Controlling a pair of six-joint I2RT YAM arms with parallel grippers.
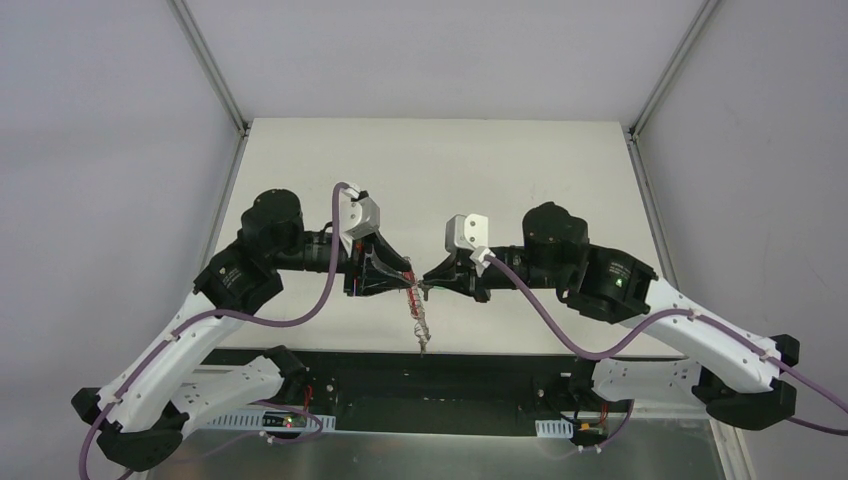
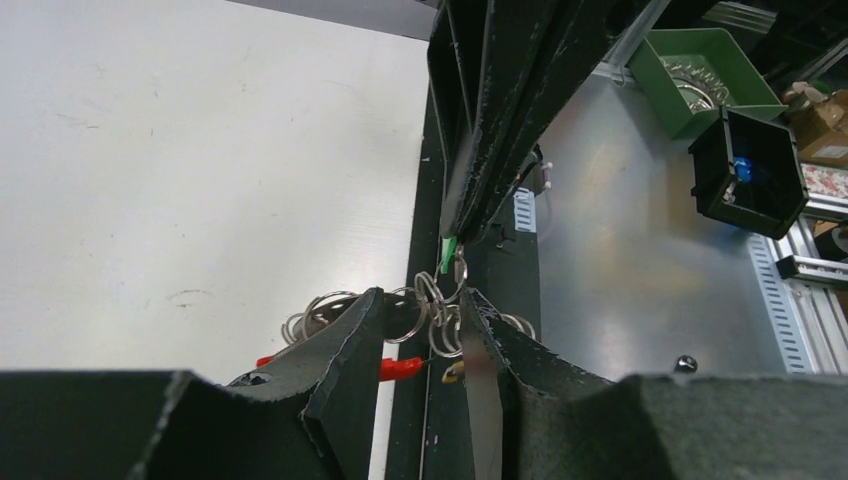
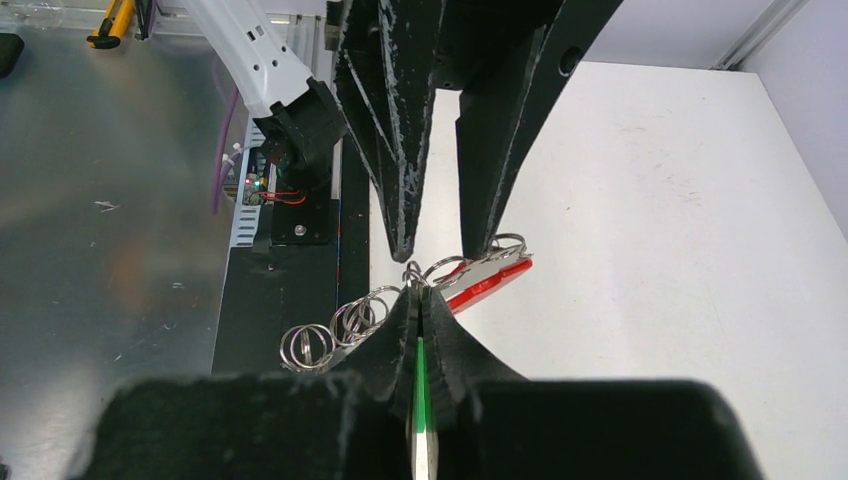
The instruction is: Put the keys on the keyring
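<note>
1. Two claws meet tip to tip over the near edge of the table [image 1: 450, 170]; the keyring [image 1: 414, 305] hangs between them, its long axis running from their tips down toward the arm bases.
2. Right claw [image 3: 421, 297]: clenched flat on the green key [image 3: 420, 385]; the green tag shows as a thin strip between the pressed fingers, and the metal end shows as a grey strip below the green.
3. Left claw [image 3: 440, 250]: released, with a clear gap between its two fingers; the keyring's red part [image 3: 490, 282] lies against one fingertip, so the loop may be resting on that finger rather than pinched; which it is cannot be told.
4. Deciding relation: the wire rings [image 3: 310, 345] lie straight ahead of the right claw's tip, touching it or just beside it, inside the left claw's gap; the key points along the right claw's own line into that cluster, so the right arm is the one placed to thread; whether the key is already caught on a ring cannot be told.
5. Views differ; the left wrist view shows a ring right at the green tag and a yellow tag [image 2: 452, 373] low in the bunch, both missed elsewhere; both wrist views show the left fingers parted; the top view alone shows the keyring's dangling length.
</note>
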